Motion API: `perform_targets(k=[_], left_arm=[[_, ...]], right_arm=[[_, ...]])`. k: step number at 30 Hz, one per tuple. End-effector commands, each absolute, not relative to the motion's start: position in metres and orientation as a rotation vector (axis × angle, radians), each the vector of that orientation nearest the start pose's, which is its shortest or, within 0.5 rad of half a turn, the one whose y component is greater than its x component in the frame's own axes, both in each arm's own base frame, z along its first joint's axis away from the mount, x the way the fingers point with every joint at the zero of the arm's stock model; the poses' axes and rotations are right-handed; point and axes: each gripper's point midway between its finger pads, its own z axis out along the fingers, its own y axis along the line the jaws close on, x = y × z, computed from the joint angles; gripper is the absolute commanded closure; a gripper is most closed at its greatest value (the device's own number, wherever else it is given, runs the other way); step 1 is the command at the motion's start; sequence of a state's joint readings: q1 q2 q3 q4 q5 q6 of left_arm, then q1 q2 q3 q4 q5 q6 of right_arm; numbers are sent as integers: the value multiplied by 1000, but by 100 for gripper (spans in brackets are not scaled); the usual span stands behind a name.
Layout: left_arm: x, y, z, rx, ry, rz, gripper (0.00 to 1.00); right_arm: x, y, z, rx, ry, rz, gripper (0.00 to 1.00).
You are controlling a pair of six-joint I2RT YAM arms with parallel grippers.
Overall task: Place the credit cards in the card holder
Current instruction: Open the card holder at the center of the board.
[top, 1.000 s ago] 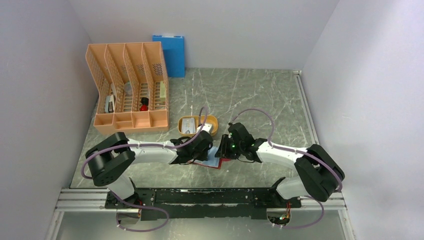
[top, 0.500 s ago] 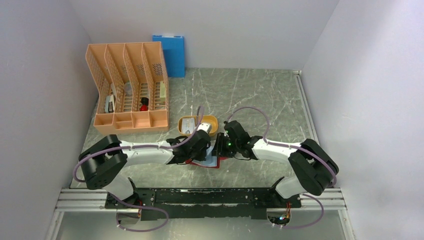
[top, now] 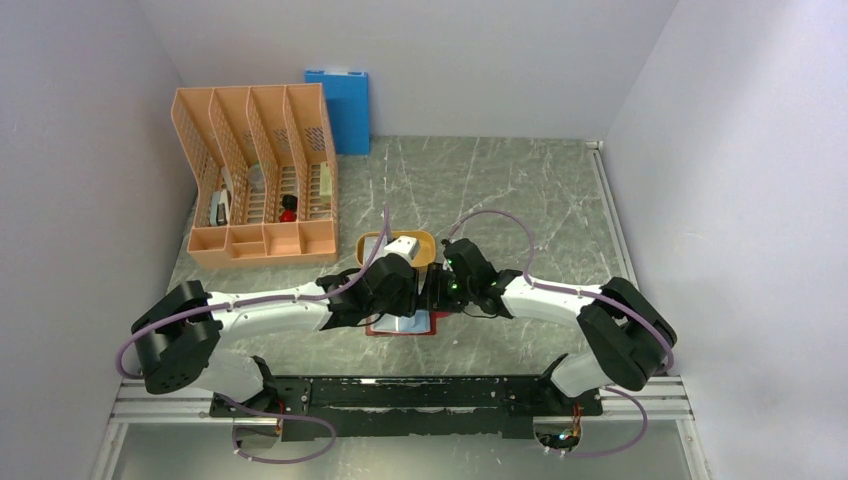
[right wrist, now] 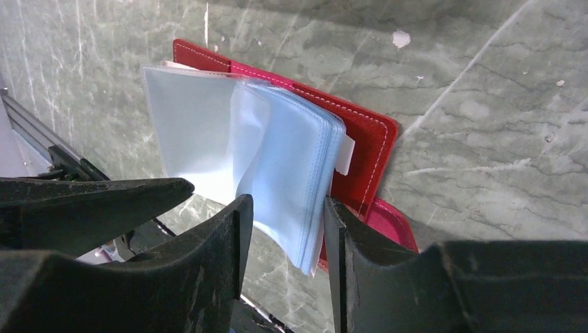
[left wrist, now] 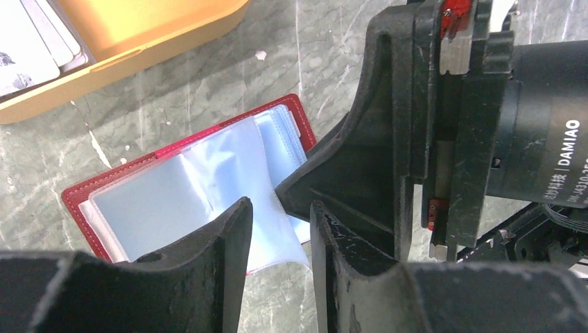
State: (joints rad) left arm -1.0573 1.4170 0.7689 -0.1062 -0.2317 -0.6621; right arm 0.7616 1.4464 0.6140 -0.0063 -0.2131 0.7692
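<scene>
Top view: card holder [top: 400, 326] lies open on the counter [top: 500, 190], near the front edge, red cover down and pale blue sleeves up. Both arms converge on it. The left hand [top: 402, 303] comes in from the left and the right hand [top: 434, 298] from the right, tips close together over the sleeves. The orange tray [top: 428, 243] sits just behind the holder, partly hidden by the left wrist. Peach file organiser [top: 255, 180] is back-left, with the blue folder [top: 340, 105] against the rear wall.

Left wrist view: left hand fingers are apart with a clear gap and nothing pinched. The lower edge of a clear sleeve shows through the gap. One right-hand finger tip touches a raised sleeve near the middle of the holder. Credit cards [left wrist: 28, 41] lie stacked flat in the tray at top left, apart from the holder.

Right wrist view: right hand fingers straddle the free edge of the sleeve stack, which stands lifted off the red cover. The sleeves fill most of the gap. I cannot tell whether the fingers press on them or only bracket them. A small white tab [right wrist: 344, 154] sticks out of the stack. One sleeve is fanned out towards the left hand.
</scene>
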Motion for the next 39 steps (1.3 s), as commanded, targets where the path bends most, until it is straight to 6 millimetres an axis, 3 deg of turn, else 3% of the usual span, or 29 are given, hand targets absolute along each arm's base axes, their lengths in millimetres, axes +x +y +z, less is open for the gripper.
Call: perform_targets(k=[1, 15, 31, 39], left_arm=[[191, -314, 76, 374, 2364, -608, 59], [188, -310, 72, 393, 2374, -591, 60], [174, -291, 88, 394, 2310, -680, 36], [175, -277, 108, 350, 2253, -680, 36]], right_arm=[[201, 288, 45, -135, 2579, 917, 53], [198, 304, 56, -171, 2555, 1026, 48], [203, 310, 60, -152, 2548, 1046, 42], [207, 318, 65, -144, 2537, 1073, 41]])
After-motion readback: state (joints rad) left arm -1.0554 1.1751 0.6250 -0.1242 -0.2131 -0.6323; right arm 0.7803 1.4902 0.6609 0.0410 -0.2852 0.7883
